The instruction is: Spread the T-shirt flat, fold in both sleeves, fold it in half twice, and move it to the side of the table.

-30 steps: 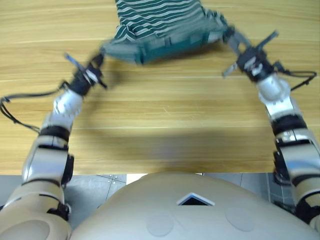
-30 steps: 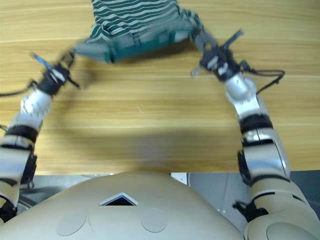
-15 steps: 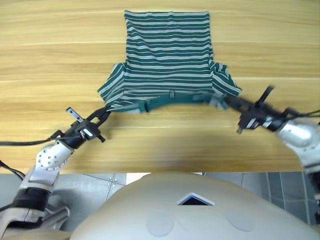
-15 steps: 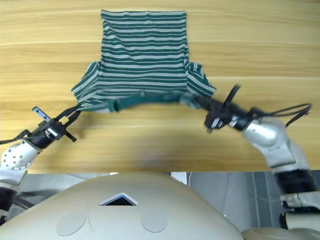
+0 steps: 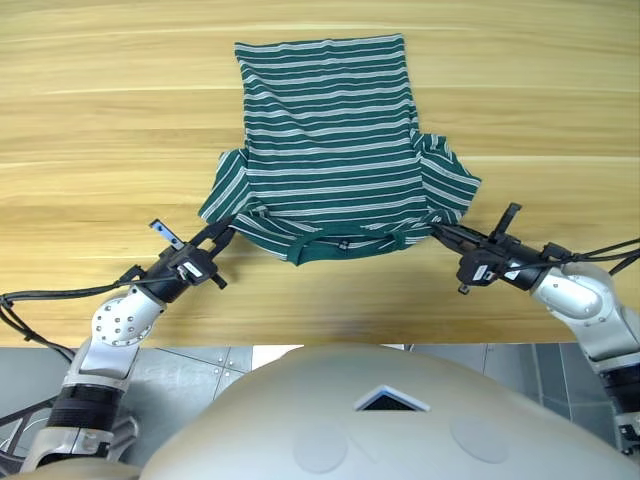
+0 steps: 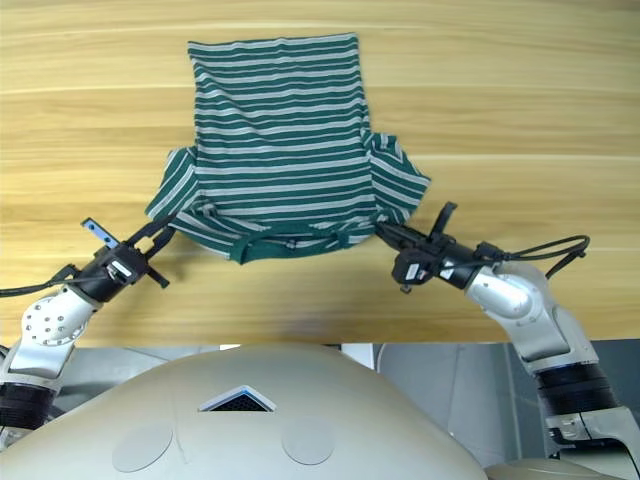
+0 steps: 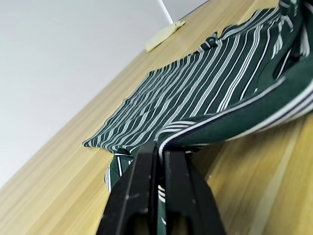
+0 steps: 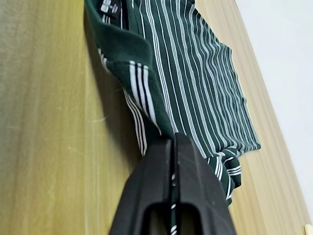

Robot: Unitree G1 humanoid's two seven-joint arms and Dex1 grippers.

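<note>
My left gripper and right gripper each pinch a shoulder of the striped T-shirt. Spreading looks nearly done; sleeve folds, halvings and move remain.

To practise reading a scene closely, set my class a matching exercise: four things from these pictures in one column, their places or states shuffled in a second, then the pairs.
1. left gripper
2. right gripper
3. collar
4. bottom hem

A. far edge of the T-shirt, away from the robot
B. shut on the shoulder, robot's right side
C. near edge, between the grippers
D. shut on the shoulder, robot's left side

Pairs: 1-D, 2-B, 3-C, 4-A
</note>
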